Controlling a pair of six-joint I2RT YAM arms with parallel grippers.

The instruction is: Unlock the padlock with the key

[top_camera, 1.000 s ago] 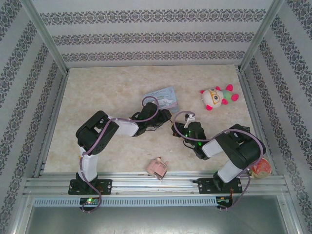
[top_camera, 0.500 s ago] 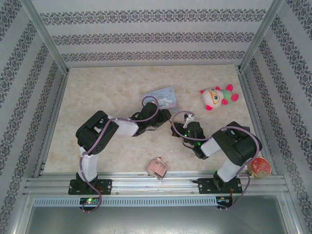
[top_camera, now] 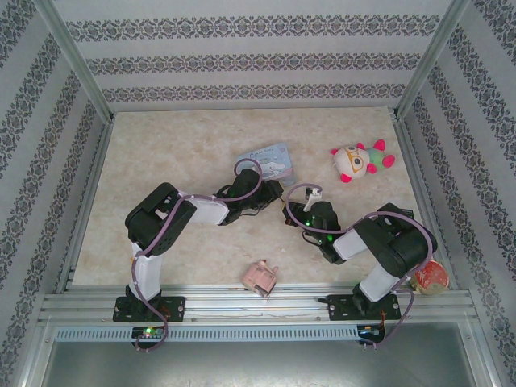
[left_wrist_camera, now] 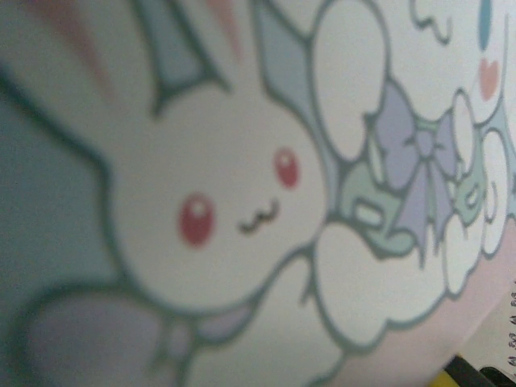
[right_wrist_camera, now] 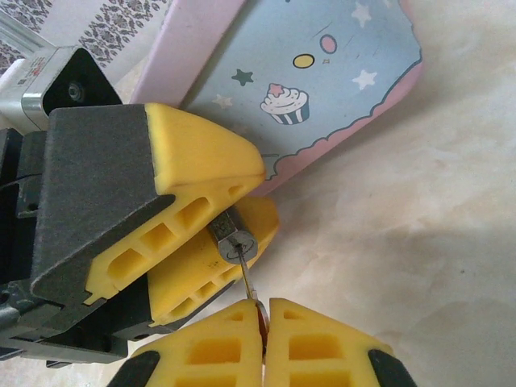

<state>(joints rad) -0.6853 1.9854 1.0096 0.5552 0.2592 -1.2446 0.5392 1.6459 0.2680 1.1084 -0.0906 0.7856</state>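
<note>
In the right wrist view the tiny dark padlock (right_wrist_camera: 234, 239) sits clamped between the yellow fingers (right_wrist_camera: 201, 165) of my left gripper (right_wrist_camera: 239, 216), its keyhole end facing the camera. The thin silvery key (right_wrist_camera: 248, 282) is pinched in my right gripper (right_wrist_camera: 264, 313), which is shut on its head. The key's tip sits in the keyhole. From above, the left gripper (top_camera: 271, 197) and right gripper (top_camera: 289, 211) meet at mid-table. The shackle is hidden.
The light-blue cartoon tin (top_camera: 270, 161) lies just behind the grippers and appears blurred and very close in the left wrist view (left_wrist_camera: 242, 201). A plush toy (top_camera: 359, 161) lies back right, a pink toy block (top_camera: 260, 278) near the front rail, a round can (top_camera: 431, 276) by the right base.
The right arm's elbow has shifted slightly. Both grippers stay together at the same spot.
</note>
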